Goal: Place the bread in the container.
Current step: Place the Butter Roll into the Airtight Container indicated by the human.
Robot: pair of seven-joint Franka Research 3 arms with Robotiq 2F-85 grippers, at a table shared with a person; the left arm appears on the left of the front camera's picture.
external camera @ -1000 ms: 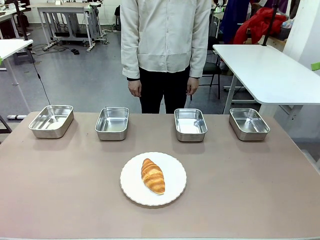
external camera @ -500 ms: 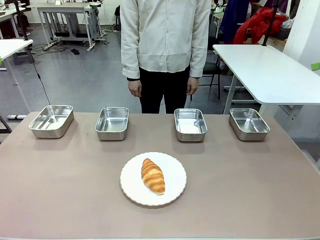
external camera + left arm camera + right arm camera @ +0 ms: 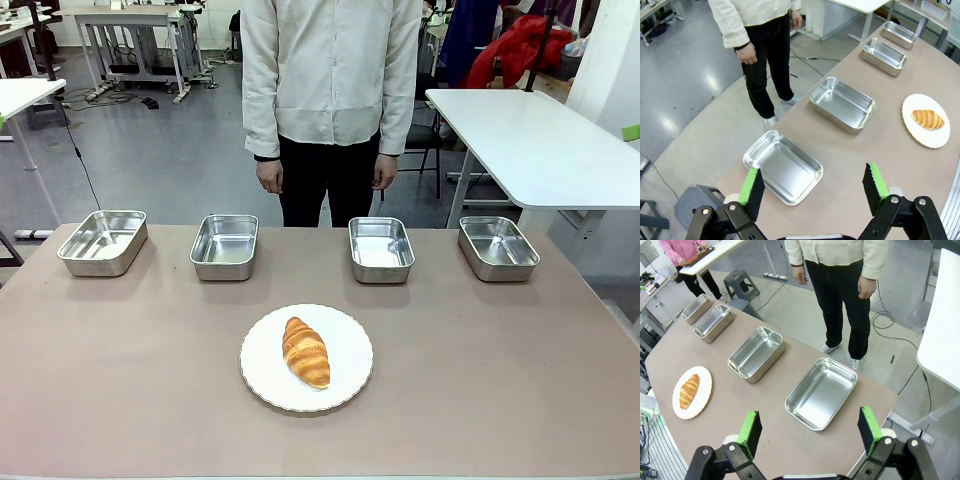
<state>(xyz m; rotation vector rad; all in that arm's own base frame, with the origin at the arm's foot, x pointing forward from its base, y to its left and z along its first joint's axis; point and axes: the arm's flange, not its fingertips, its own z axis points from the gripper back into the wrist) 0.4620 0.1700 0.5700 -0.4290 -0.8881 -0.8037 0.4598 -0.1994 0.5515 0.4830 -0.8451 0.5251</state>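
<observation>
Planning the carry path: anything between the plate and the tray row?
No. Front view shows bare tabletop between the plate, holding the bread, and the four trays.

Just ahead of the left gripper (image 3: 812, 186), jaws standing wide apart, a steel tray (image 3: 783, 166) is blocking the straight line; bare table (image 3: 875, 150) is lying open to one side, leading to the plate (image 3: 931, 138). The right gripper (image 3: 809, 431), equally spread, is facing another tray (image 3: 821, 392), with free table running sideways toward that plate. The person (image 3: 330, 80) is standing beyond the far edge, hands hanging off the table
</observation>
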